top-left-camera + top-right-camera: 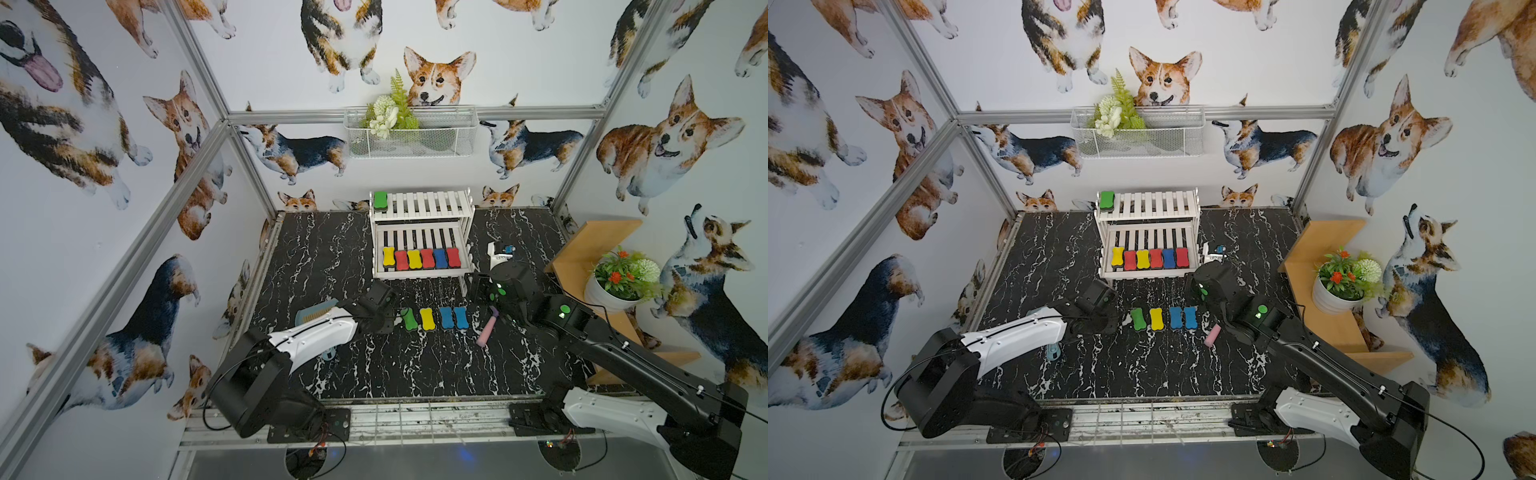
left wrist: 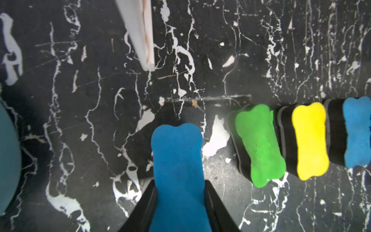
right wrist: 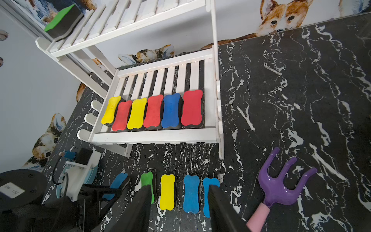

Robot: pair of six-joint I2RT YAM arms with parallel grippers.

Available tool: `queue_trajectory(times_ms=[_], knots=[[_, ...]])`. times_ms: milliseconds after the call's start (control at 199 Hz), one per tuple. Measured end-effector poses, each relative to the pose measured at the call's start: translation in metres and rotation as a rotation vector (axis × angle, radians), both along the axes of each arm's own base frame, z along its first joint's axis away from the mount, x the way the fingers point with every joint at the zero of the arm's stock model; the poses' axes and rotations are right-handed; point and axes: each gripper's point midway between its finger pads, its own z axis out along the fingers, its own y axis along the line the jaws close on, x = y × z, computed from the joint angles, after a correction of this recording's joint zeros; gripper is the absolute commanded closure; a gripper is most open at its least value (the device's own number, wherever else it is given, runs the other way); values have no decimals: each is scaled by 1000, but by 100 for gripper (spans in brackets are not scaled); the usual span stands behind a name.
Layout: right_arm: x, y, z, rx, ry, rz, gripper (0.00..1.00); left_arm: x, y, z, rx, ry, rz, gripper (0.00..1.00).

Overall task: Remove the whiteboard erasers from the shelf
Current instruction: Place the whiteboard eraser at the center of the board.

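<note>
Whiteboard erasers [image 3: 167,190], quick tally from this run. The left claw [image 2: 180,181] was clenched on a blue eraser [image 2: 176,152], gripping it by its long sides. It was low over the worktop [image 2: 80,100], just beside the green eraser [image 2: 259,144] at the end of the row down there. I couldn't tell if the blue one was touching the surface or just off it. The right claw [image 3: 180,186] had its jaws apart with nothing between them. It hung above that same row, facing the shelf [image 3: 154,136].

Moving outward, past the green one lay a yellow eraser [image 2: 310,140], then two blue erasers [image 1: 446,318] side by side. All were foam side up on the worktop in front of the shelf. So that's four parked plus the one in the claw, five off the shelf.

What's left is the lower-tier six [image 3: 191,108], packed in a tight row: yellow, red, yellow, red, blue, red. There was also a lone green eraser [image 1: 380,199] at one end of the top tier. That's seven to go, so I'd call it a bit under halfway.

The toy rake [image 3: 281,180] lay near the far end of the worktop row, not part of the job.
</note>
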Motion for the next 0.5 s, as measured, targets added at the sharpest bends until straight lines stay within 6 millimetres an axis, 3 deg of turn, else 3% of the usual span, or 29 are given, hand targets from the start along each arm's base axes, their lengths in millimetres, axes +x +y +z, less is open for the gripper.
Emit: queue_trajectory(times_ms=[327,503], knots=[[0,-4,2,-10,-3,-18,49,14,-11,-12,5,6,1,69],[0,-5,3,-9,-5,-20,49,17,-16,-13,-3,0,-7,60]])
